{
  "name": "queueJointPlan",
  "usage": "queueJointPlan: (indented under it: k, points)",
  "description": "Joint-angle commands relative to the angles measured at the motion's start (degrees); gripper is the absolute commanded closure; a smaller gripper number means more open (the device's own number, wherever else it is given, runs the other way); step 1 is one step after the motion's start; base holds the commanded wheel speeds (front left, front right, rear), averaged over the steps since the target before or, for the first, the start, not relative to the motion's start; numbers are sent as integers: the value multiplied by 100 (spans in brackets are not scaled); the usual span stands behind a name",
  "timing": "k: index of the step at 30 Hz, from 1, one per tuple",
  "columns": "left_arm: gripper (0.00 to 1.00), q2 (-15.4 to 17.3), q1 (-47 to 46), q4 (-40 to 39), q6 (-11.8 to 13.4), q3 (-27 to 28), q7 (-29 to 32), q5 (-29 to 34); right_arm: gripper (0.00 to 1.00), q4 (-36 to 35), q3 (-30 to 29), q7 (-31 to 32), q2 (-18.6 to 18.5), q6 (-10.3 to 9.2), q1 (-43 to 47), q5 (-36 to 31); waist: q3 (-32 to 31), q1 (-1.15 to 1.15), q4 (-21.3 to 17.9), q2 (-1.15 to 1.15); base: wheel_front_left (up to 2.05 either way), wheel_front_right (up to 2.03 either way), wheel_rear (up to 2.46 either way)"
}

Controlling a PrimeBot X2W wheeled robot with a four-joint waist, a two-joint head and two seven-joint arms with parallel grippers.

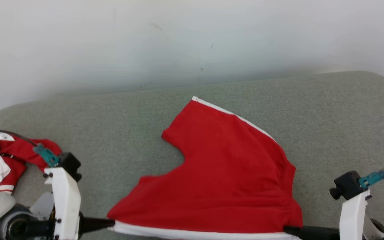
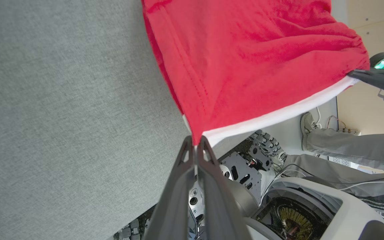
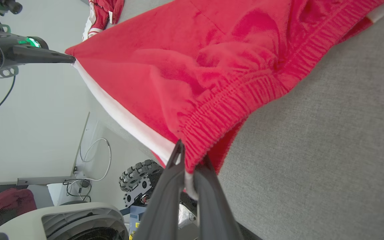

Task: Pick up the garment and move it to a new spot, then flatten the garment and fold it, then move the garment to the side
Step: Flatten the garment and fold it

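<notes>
The red shorts (image 1: 218,173) are soft, matt knit cloth with a ribbed waistband (image 3: 245,96), and the table (image 1: 112,116) is covered in coarse grey woven fabric.

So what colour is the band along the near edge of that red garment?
White. The band on the garment shows best in the left wrist view.

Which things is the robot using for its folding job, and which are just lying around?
For the job:
- red shorts
- left gripper, shut on one near corner
- right gripper, shut on the other near corner
- grey table under the shorts

Just lying about:
- pile of red and white clothes at the table's left end
- a person's leg beyond the table
</notes>
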Motion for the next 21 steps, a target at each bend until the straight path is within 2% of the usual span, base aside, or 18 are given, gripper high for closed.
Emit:
queueJointPlan:
  k: [1, 5, 11, 21]
  points:
    - [100, 173, 168, -275, 109, -13, 85, -106, 100, -107, 4, 33, -122, -11, 171, 108, -60, 2, -19, 0, 0, 0, 0]
    - [100, 412, 341, -753, 324, -33, 201, -313, 100, -301, -10, 148, -260, -11, 369, 353, -148, 2, -67, 0, 0, 0, 0]
    - [100, 530, 200, -991, 493, 62, 319, -389, 100, -319, -118, 127, -265, -11, 426, 494, -155, 2, -186, 0, 0, 0, 0]
    - [100, 122, -808, -242, 480, 296, 816, -242, 100, 40, -725, -117, 241, -11, 237, 1013, 406, 2, -457, 0, 0, 0, 0]
